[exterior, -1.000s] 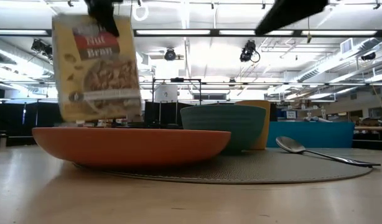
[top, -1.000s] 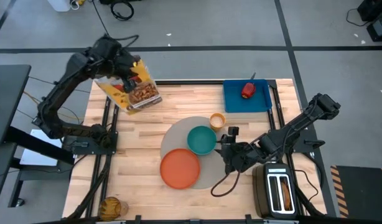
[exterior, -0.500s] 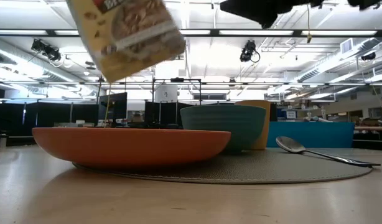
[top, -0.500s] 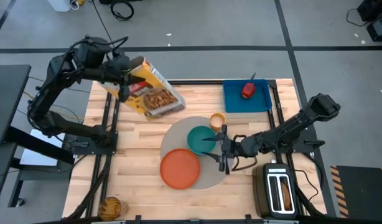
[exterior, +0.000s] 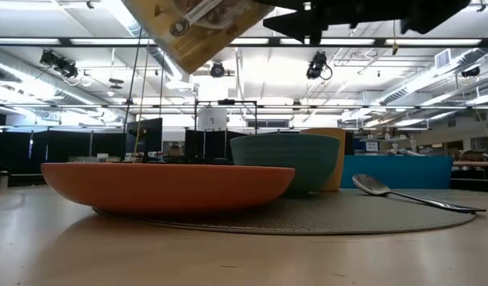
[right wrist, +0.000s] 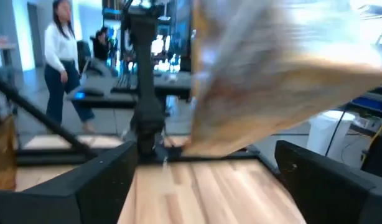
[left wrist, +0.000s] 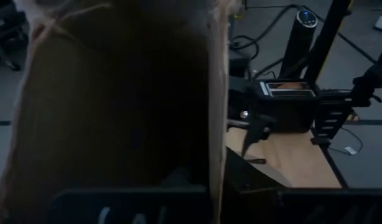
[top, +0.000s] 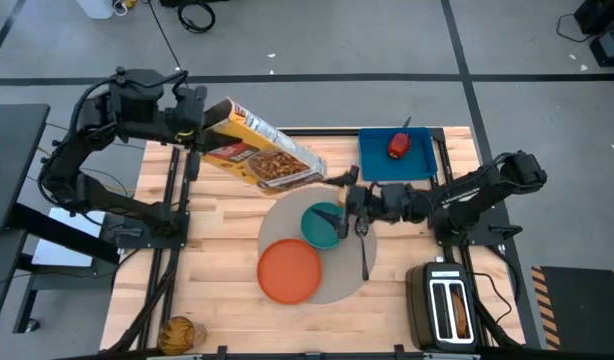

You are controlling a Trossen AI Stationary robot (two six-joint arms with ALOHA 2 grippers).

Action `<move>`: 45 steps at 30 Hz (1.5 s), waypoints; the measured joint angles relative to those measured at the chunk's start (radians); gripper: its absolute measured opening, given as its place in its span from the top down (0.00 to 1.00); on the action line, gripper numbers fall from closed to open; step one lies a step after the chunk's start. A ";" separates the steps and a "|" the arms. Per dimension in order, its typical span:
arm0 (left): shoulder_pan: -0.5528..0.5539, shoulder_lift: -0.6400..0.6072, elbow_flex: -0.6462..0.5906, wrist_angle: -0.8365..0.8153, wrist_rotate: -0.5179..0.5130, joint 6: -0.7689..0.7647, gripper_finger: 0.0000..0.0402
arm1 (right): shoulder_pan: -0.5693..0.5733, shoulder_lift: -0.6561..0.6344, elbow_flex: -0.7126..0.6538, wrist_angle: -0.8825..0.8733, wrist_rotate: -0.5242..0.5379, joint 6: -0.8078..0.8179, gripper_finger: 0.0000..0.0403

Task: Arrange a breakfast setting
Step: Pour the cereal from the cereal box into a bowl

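Tilting cereal box [top: 265, 158] above teal bowl [top: 322, 224]

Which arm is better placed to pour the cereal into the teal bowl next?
The left. Its gripper is shut on the cereal box, held tilted with its far end near the teal bowl. The right gripper hovers open over the bowl, holding nothing.

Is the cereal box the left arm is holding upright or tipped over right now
Tipped. The left pincer holds the cereal box lying nearly flat in the air, its far end slanting down toward the teal bowl.
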 joint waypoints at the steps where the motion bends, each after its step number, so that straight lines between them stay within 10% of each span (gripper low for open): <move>1: -0.007 0.001 0.000 0.004 0.000 0.000 0.99 | -0.017 0.000 0.002 0.010 -0.019 0.010 0.02; 22: -0.059 0.002 0.000 0.121 -0.006 -0.025 0.99 | -0.088 0.000 0.003 0.218 -0.429 0.076 0.02; 33: -0.058 0.003 -0.083 0.269 0.007 -0.030 0.99 | -0.088 0.000 0.004 0.412 -0.154 0.076 0.04; 45: -0.076 0.045 -0.092 0.301 0.084 -0.076 0.99 | -0.098 0.000 0.004 0.466 -0.241 0.083 0.26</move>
